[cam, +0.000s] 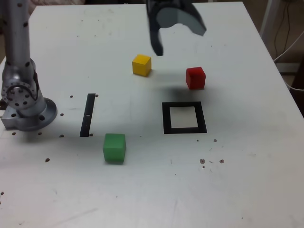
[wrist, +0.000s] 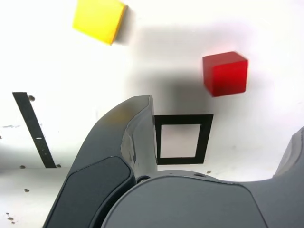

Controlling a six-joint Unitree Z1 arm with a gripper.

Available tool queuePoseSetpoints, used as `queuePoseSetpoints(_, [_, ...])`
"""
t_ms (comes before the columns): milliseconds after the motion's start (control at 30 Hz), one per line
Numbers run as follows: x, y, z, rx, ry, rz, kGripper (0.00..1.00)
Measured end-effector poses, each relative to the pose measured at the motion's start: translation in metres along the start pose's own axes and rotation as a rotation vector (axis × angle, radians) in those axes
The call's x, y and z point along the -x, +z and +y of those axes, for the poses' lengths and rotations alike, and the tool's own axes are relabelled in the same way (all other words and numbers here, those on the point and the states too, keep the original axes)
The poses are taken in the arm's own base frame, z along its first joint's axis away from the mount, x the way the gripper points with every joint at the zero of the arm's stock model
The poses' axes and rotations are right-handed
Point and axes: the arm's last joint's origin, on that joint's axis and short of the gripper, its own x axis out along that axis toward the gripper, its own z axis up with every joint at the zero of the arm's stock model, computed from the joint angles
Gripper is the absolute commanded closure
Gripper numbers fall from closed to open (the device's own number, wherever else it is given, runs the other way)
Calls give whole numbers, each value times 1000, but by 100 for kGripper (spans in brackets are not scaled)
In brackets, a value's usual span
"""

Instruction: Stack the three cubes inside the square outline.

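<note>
Cubes lie apart on the white worktop (cam: 247, 156), none stacked. In the exterior view, taking the square outline (cam: 184, 118) as the clock's centre, the red cube (cam: 195, 78) sits near at one o'clock, the yellow cube (cam: 141, 65) farther off at eleven o'clock, and the green cube (cam: 114, 147) at eight o'clock. The outline's white centre holds nothing. The claw (cam: 180, 38) hangs above the worktop at twelve o'clock from the outline, between the yellow and red cubes, jaws spread wide and gripping nothing. A narrow black strip (cam: 88, 114) lies at nine o'clock, beside the arm's base (cam: 23, 107).
</note>
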Motion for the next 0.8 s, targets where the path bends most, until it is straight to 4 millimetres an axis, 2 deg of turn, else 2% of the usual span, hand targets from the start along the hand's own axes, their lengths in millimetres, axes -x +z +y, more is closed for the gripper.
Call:
queuePoseSetpoints(233, [-23,30,5,-19,-38,46,3])
queuePoseSetpoints(400, [-31,40,7,-20,-39,61,3])
queuePoseSetpoints(567, [-60,54,8,-26,-43,139,4])
queuePoseSetpoints(800, [-63,63,4,-30,1,129,7])
